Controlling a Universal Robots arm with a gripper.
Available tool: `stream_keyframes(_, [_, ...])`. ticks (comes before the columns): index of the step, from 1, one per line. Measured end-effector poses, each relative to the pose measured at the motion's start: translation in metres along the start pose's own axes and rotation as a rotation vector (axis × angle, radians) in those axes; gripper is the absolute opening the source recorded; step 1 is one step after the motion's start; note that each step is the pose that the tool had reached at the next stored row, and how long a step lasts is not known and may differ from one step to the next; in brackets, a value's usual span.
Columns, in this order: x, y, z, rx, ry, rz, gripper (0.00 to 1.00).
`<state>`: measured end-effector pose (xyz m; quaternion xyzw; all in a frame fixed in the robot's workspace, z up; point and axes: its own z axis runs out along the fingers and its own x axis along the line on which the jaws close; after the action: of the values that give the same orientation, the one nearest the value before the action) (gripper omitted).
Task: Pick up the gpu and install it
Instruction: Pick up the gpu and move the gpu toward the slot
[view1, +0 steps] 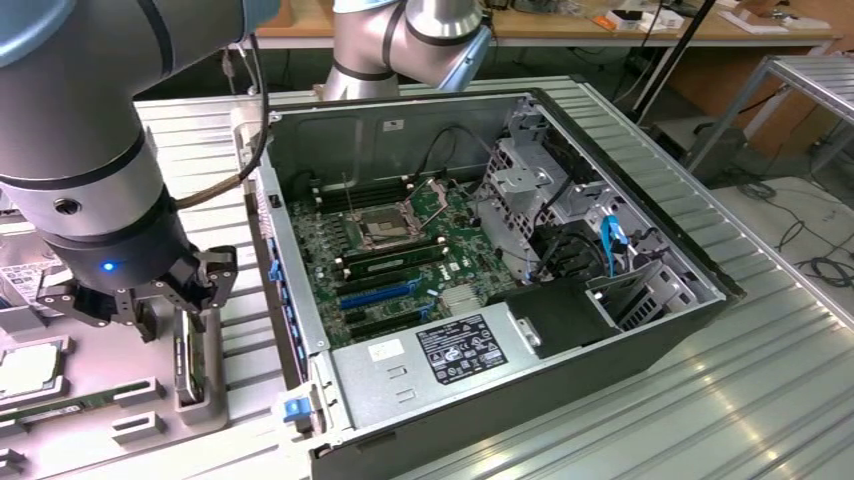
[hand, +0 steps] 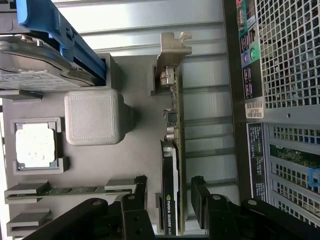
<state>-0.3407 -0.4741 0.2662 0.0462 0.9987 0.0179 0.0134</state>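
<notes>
The gpu stands on its long edge in a slot of the grey parts holder, its silver bracket at the end far from my gripper. My gripper is open and straddles the card's dark cooler end. One fingertip and the other sit on either side with a small gap each. In the exterior view the gripper hangs at the left just over the gpu, beside the open computer case.
The holder also carries a hard drive in a blue caddy, a grey block, a CPU and a memory stick. The case's rear panel stands close beside the card. Inside, blue expansion slots lie on the motherboard.
</notes>
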Motion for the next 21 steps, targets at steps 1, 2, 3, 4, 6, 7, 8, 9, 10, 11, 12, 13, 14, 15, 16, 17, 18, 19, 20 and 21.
stream_keyframes(1, [0.000, -0.0001, 0.0011, 0.0001, 0.0001, 0.000, 0.48])
stream_keyframes(2, [0.000, -0.0002, 0.0022, 0.0000, 0.0001, 0.000, 0.48])
stream_keyframes(3, [0.000, -0.0003, 0.0034, 0.0000, 0.0000, 0.000, 0.48])
stream_keyframes(4, [0.000, -0.0004, 0.0049, 0.0001, 0.0001, 0.000, 0.48])
stream_keyframes(6, [0.000, -0.0006, 0.0079, 0.0000, 0.0000, 0.000, 0.48])
stream_keyframes(7, [0.000, -0.0006, 0.0093, 0.0000, 0.0001, 0.000, 0.48])
stream_keyframes(8, [0.000, -0.0007, 0.0121, 0.0000, 0.0000, 0.000, 0.48])
stream_keyframes(9, [0.000, -0.0008, 0.0136, 0.0000, 0.0000, 0.000, 0.48])
stream_keyframes(10, [0.000, -0.0008, 0.0148, 0.0001, 0.0000, 0.000, 0.48])
stream_keyframes(11, [0.000, -0.0009, 0.0170, 0.0000, 0.0000, 0.000, 0.48])
stream_keyframes(12, [0.000, -0.0010, 0.0178, 0.0000, 0.0001, 0.000, 0.48])
stream_keyframes(13, [0.000, -0.0010, 0.0193, 0.0001, 0.0001, 0.000, 0.48])
stream_keyframes(14, [0.000, -0.0011, 0.0200, 0.0001, 0.0001, 0.000, 0.48])
stream_keyframes(15, [0.001, -0.0011, 0.0207, 0.0003, 0.0003, 0.000, 0.48])
stream_keyframes(16, [0.001, -0.0011, 0.0211, 0.0002, 0.0002, 0.000, 0.48])
stream_keyframes(17, [0.001, -0.0011, 0.0214, 0.0001, 0.0001, 0.000, 0.48])
stream_keyframes(18, [0.001, -0.0011, 0.0214, 0.0001, 0.0001, 0.000, 0.48])
stream_keyframes(19, [0.001, -0.0011, 0.0214, 0.0002, 0.0002, 0.000, 0.48])
stream_keyframes(20, [0.000, -0.0011, 0.0214, 0.0001, 0.0001, 0.000, 0.48])
stream_keyframes(21, [0.000, -0.0011, 0.0215, 0.0000, 0.0000, 0.000, 0.48])
